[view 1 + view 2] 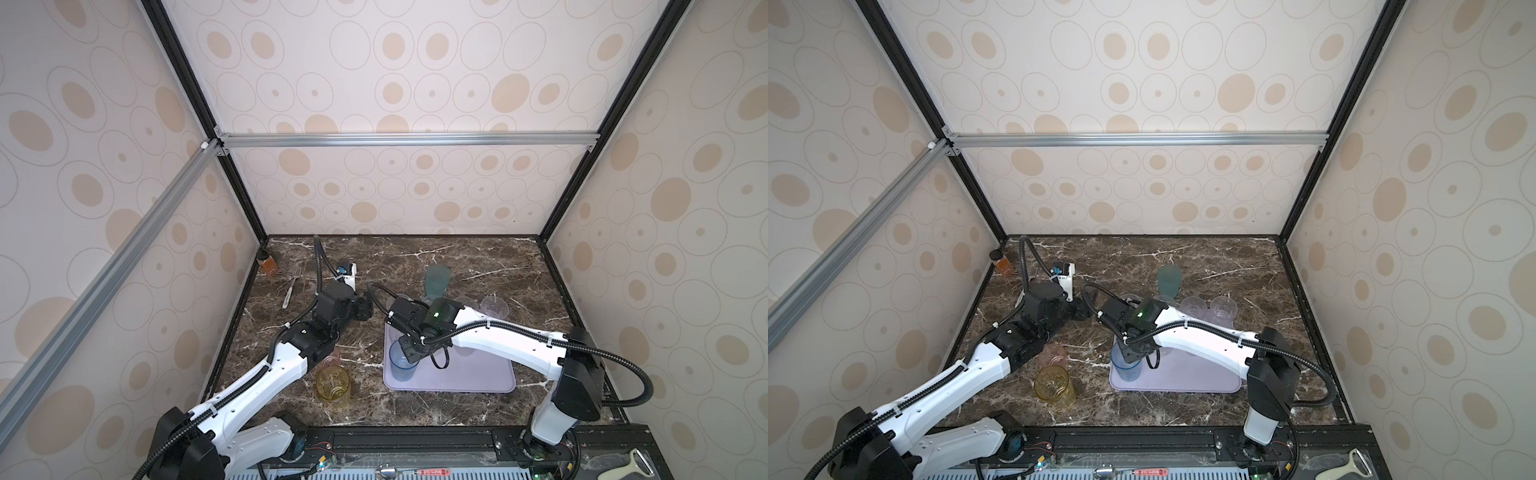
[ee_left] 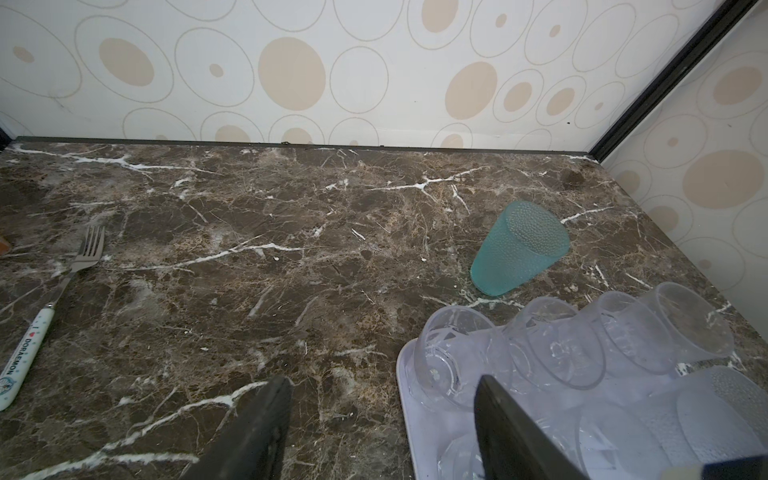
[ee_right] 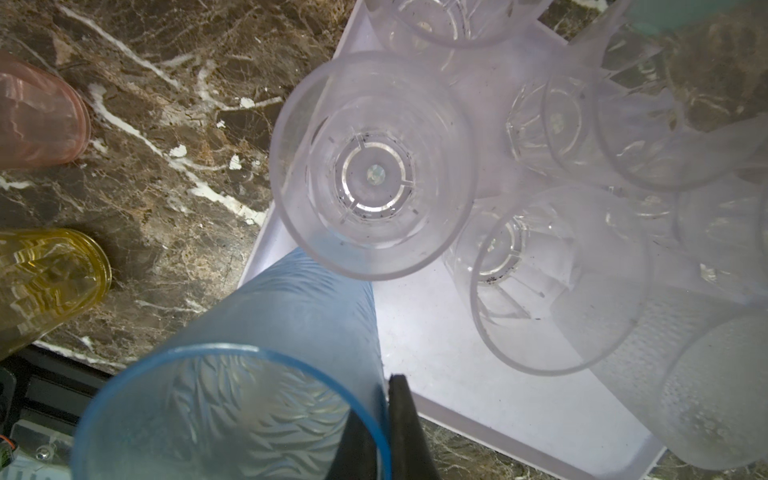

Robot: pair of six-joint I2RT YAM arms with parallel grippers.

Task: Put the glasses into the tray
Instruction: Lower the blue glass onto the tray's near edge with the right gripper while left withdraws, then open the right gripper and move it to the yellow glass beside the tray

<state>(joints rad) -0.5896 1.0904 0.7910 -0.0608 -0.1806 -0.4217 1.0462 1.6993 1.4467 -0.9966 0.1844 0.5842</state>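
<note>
Right fingers clenched astride rim of tall blue-grey textured plastic tumbler, likely to keep it upright; base beneath, at corner of pale lavender rectangular plastic tray. Left fingers released, empty; toppled teal dimpled plastic tumbler ahead.

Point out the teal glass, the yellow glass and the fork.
teal glass [image 2: 519, 249]: left wrist view, dimpled side wall.
yellow glass [image 1: 332, 382]: a top view, its open mouth.
fork [image 2: 41, 328]: left wrist view, top of white handle.
</note>
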